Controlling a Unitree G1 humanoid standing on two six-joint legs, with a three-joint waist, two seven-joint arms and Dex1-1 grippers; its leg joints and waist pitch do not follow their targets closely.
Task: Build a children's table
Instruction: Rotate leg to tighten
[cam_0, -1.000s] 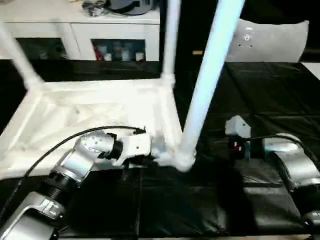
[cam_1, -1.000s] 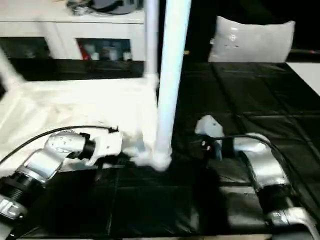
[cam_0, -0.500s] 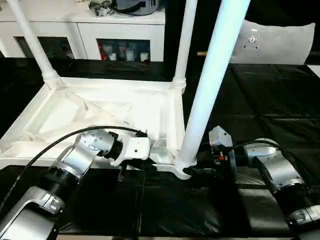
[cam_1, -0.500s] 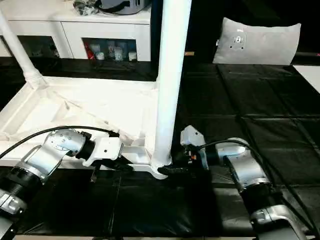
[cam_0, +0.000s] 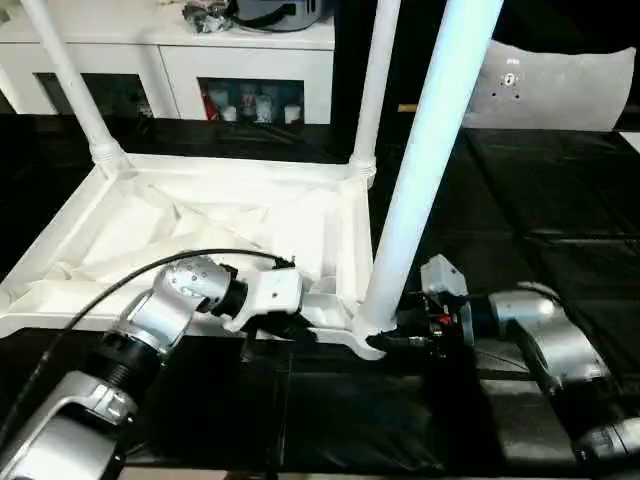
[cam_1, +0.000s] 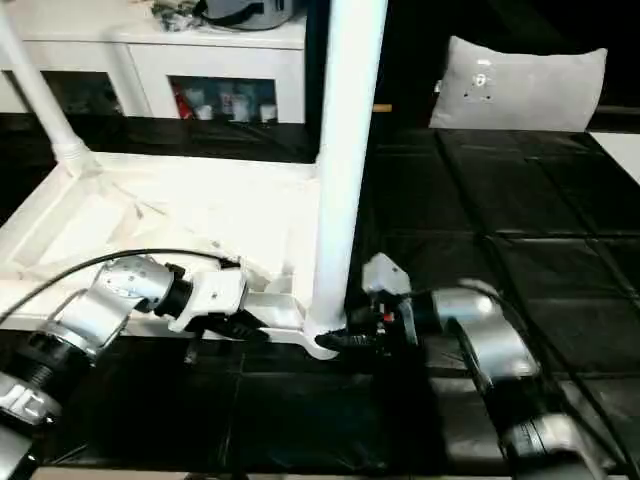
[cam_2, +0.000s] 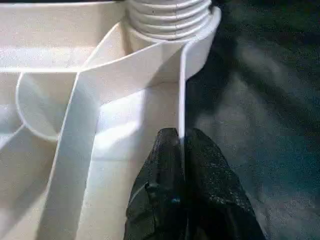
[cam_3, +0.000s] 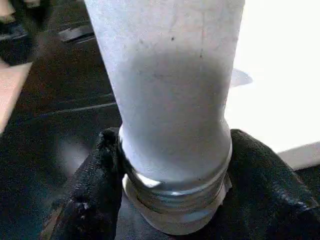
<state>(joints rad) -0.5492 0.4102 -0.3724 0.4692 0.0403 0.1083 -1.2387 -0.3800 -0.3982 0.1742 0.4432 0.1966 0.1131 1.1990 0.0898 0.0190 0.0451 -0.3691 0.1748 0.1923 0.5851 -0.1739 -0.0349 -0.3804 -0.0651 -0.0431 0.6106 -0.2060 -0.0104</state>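
The white table top (cam_0: 230, 166) lies underside up on the black mat, ribs showing. Three white legs stand up from its corner sockets: far left (cam_0: 68, 80), far right (cam_0: 377, 80) and near right (cam_0: 428, 170). My left gripper (cam_2: 180, 137) is shut on the thin near rim (cam_2: 182, 90), a short way from the near right socket. My right gripper (cam_3: 175, 150) is shut on the near right leg (cam_3: 170, 75) at its threaded base, one black finger (cam_3: 95, 175) on each side. From the head views, the grippers (cam_0: 292, 327) (cam_0: 388, 340) flank that corner.
A white cabinet with glass doors (cam_0: 250, 70) stands behind the table top. A grey cushion-like panel (cam_0: 560, 85) leans at the back right. Black mat (cam_0: 540, 200) stretches to the right. A black cable (cam_0: 120, 285) arcs over my left forearm.
My right gripper has moved left from the open mat to the near right leg's base and shut round it. The left gripper has kept its hold on the rim. The camera has shifted.
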